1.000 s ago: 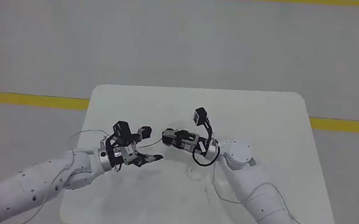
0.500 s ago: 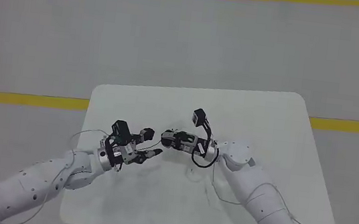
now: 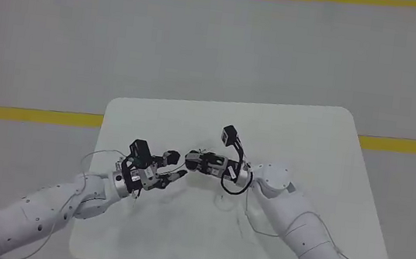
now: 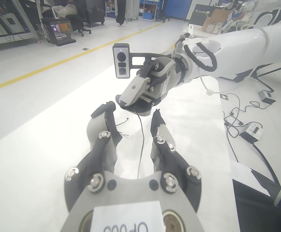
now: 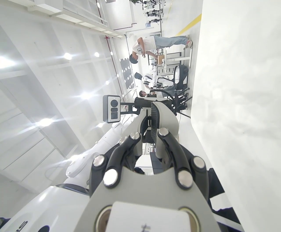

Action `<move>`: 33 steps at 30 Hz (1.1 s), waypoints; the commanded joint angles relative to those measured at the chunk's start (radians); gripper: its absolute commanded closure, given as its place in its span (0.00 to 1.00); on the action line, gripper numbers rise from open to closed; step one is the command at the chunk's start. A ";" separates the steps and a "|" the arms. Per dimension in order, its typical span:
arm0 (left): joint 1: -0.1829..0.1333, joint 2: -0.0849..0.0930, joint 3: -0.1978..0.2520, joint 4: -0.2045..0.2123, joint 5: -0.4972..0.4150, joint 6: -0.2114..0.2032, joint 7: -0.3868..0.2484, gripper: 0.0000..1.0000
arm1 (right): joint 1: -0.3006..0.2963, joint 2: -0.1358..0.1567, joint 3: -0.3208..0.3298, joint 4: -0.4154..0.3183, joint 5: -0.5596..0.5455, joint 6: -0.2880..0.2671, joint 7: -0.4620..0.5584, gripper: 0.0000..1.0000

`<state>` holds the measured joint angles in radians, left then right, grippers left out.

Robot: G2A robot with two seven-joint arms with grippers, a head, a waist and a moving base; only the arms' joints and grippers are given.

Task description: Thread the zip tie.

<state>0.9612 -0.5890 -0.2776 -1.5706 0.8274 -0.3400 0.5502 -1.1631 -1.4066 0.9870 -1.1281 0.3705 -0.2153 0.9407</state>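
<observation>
The zip tie (image 4: 141, 136) is a thin black strap that reaches sideways from my right gripper (image 4: 130, 106) toward my left gripper, above the white table (image 4: 44, 136). My right gripper (image 5: 153, 104) is shut on one end of the strap. My left gripper (image 4: 132, 111) is open level with it and facing it, one finger on each side of the strap, without touching it. In the top view the left gripper (image 3: 174, 172) and the right gripper (image 3: 191, 159) meet tip to tip over the middle of the table (image 3: 308, 142). The strap's other end is hidden behind my left palm.
A few thin scraps (image 4: 125, 134) lie on the table under the grippers. The table's rounded edge (image 4: 221, 114) runs close behind the right arm, with cables and boxes on the floor beyond it.
My left gripper has edged slightly closer to the right gripper, so its open fingers now straddle the strap. The right gripper has shifted slightly toward the left one.
</observation>
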 commanded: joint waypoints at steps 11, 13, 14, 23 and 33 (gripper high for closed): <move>0.000 0.001 -0.002 0.004 -0.002 0.000 0.005 0.74 | -0.001 0.004 -0.010 -0.005 0.008 -0.005 0.000 1.00; 0.001 0.001 -0.004 0.006 -0.002 0.000 0.005 0.75 | 0.000 0.005 -0.011 -0.006 0.008 -0.006 0.001 1.00; 0.002 0.001 -0.005 0.007 -0.002 0.000 0.005 0.75 | 0.000 0.005 -0.012 -0.006 0.008 -0.006 0.001 1.00; 0.008 0.001 -0.020 0.012 0.002 0.000 0.001 0.82 | 0.002 0.008 -0.018 -0.008 0.011 -0.006 0.000 1.00; 0.014 -0.001 -0.024 0.005 0.019 0.000 -0.003 1.00 | 0.005 0.011 -0.024 -0.010 0.014 -0.002 -0.007 1.00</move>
<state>0.9752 -0.5894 -0.3024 -1.5651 0.8441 -0.3400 0.5474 -1.1579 -1.3961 0.9633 -1.1380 0.3842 -0.2175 0.9348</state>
